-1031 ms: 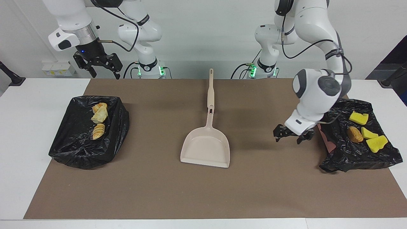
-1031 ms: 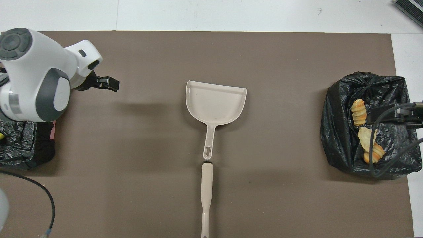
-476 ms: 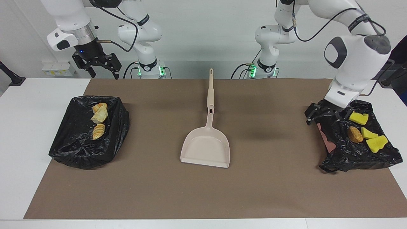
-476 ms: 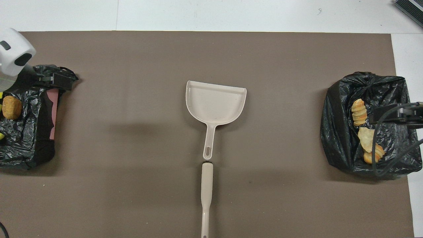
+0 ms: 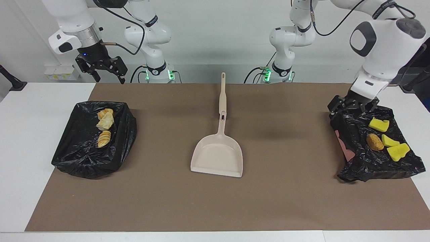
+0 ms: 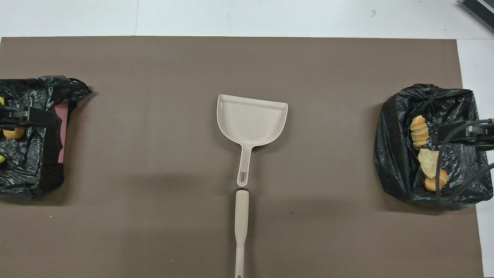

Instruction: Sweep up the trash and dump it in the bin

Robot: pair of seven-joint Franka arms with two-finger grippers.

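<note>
On the white table [image 5: 30, 111]: brown mat [image 5: 215, 201] | white wall | left tool [image 5: 351, 107] spread | right tool [image 5: 102, 69] spread

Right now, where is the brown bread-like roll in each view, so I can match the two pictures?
Facing view: the brown roll lies on the black bag at the picture's right edge, beside the yellow wedges.
Overhead view: the roll shows at the left edge, partly hidden under the left claw.
Shared landmark: the beige dustpan at the middle.
</note>
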